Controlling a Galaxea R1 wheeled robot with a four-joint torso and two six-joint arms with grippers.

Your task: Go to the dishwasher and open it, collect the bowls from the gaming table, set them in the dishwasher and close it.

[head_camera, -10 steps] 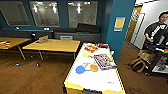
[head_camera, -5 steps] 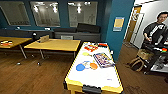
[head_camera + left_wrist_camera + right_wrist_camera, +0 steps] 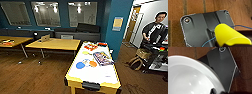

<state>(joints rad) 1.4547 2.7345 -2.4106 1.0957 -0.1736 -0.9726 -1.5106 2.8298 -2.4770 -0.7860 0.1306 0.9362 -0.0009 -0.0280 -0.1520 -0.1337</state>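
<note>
You carry a white bowl at the right pincer, apparently grasped for transport; left pincer state cannot be told. The gaming table stands just ahead.

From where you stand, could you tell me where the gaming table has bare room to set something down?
The gaming table is bare across its near end, between the blue disc and the near rim. The far half is crowded: the orange disc, a flat colourful box and red items.

White bowl cut off edgewise
</note>
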